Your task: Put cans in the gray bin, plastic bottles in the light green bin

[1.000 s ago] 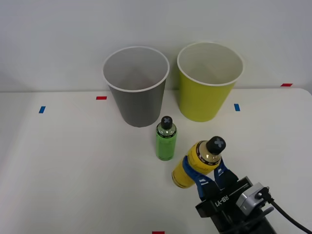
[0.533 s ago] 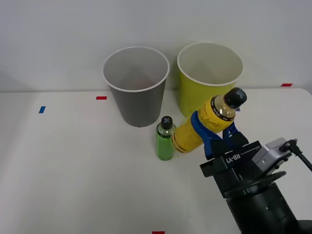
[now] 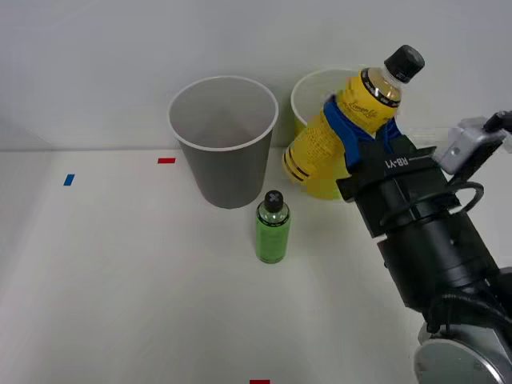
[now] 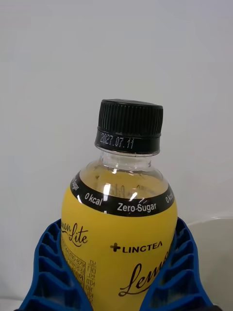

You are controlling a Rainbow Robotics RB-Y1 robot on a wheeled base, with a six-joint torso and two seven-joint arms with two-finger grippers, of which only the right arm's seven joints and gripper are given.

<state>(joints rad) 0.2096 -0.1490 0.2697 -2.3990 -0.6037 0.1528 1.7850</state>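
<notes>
My right gripper [image 3: 360, 128] is shut on the yellow-label plastic bottle [image 3: 336, 136], which hangs tilted in the air with its black cap up and to the right, in front of the light green bin [image 3: 308, 92]. In the wrist view the same yellow bottle [image 4: 119, 228] sits between my blue ribbed fingers [image 4: 51, 272]. The green-label bottle [image 3: 272, 228] stands upright on the table, just in front of the gray bin [image 3: 224, 140]. The light green bin is partly hidden behind the bottle and my arm. No cans are in view.
Both bins stand side by side at the back of the white table [image 3: 120, 280], near the wall. Small red [image 3: 166, 161] and blue [image 3: 69, 180] tape marks lie on the table.
My right gripper has lifted the yellow bottle off the table and carried it up and back, from beside the green-label bottle to in front of the light green bin.
</notes>
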